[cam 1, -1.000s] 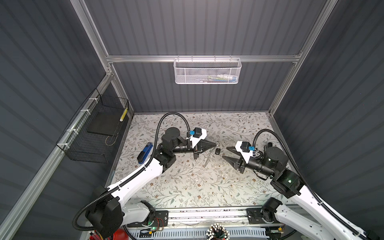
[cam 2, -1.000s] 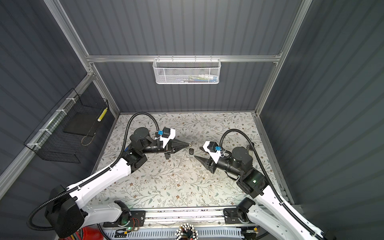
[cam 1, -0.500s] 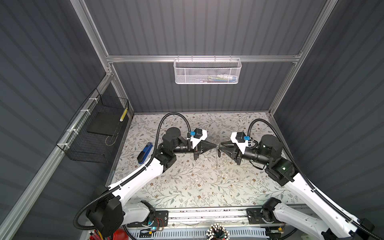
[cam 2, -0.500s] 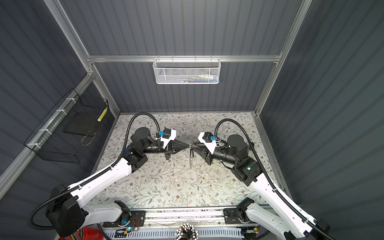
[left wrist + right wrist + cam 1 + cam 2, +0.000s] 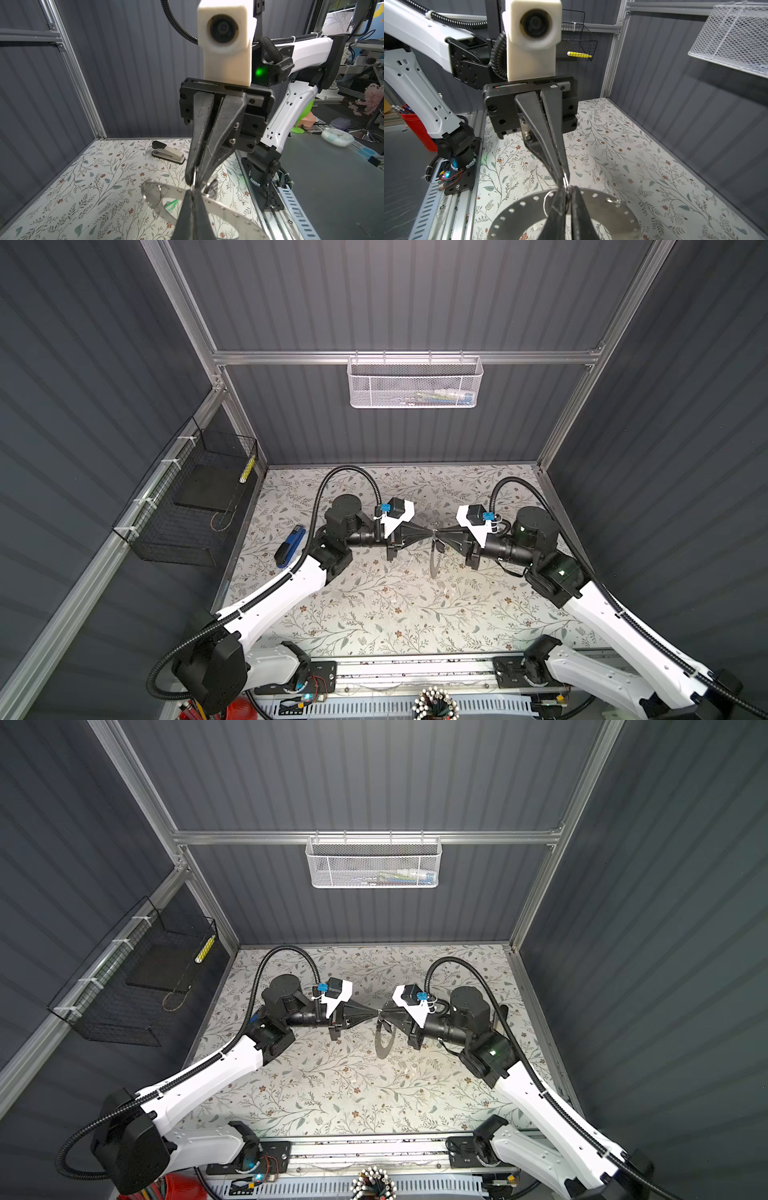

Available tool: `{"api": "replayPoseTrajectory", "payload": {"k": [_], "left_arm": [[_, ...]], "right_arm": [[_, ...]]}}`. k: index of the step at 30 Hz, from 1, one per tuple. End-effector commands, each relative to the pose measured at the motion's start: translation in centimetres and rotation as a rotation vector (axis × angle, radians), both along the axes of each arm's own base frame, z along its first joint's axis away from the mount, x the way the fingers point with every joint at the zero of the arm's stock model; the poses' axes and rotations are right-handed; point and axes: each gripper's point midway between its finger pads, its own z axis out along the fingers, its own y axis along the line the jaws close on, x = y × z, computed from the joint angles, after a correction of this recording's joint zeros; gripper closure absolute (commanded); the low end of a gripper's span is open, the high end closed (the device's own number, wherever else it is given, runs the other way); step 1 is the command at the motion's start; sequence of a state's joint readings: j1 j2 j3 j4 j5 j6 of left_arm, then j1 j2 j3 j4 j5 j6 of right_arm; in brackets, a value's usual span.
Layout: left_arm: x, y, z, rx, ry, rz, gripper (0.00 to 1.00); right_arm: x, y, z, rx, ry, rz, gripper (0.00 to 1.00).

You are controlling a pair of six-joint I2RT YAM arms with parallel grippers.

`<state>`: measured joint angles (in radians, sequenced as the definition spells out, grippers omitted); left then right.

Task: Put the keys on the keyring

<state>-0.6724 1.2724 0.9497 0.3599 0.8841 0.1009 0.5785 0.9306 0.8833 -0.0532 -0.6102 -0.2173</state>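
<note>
Keyring [image 5: 519, 207]: held edge-up in the air over the counter [image 5: 374, 614], a black-headed key [image 5: 439, 547] hanging just under its top rim. Right pincer [image 5: 440, 532], half open and apart a second ago, is now brought tip to tip with the left pincer [image 5: 427, 533] and closed on that rim, where the latter is also clamped. A two-handed hold is judged ready for threading.

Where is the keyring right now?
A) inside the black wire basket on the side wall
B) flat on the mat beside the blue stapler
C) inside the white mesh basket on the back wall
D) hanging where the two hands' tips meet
D: the keyring hangs at the spot where the left hand and the right hand meet tip to tip over the middle of the mat, both shut.
</note>
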Motion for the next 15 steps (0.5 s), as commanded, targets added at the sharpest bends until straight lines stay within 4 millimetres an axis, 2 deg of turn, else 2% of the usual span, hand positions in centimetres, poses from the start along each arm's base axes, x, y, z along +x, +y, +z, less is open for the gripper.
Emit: {"api": "replayPoseTrajectory", "payload": {"k": [1, 4, 5, 7, 8, 15], "left_arm": [[-0.4, -0.1, 1.6, -0.018, -0.050, -0.032, 1.00], [-0.2, -0.2, 1.3, 0.025, -0.067, -0.023, 1.00], [0.0, -0.1, 1.2, 0.051, -0.084, -0.012, 0.95], [0.3, 0.3, 0.9, 0.124, -0.142, 0.015, 0.73], [0.5, 0.5, 0.8, 0.154, -0.164, 0.032, 0.70], [1.2, 1.3, 0.4, 0.295, -0.304, 0.079, 0.70]], "right_arm": [[-0.3, 0.2, 1.2, 0.020, -0.044, 0.029, 0.98], [-0.5, 0.0, 0.9, 0.004, -0.043, 0.030, 1.00], [-0.5, 0.0, 0.6, -0.008, -0.037, 0.027, 1.00], [-0.4, -0.4, 0.2, -0.045, -0.015, 0.003, 1.00], [-0.4, -0.6, -0.1, -0.065, -0.001, -0.003, 1.00], [0.0, -1.8, -2.4, -0.248, 0.184, -0.061, 1.00]]}}
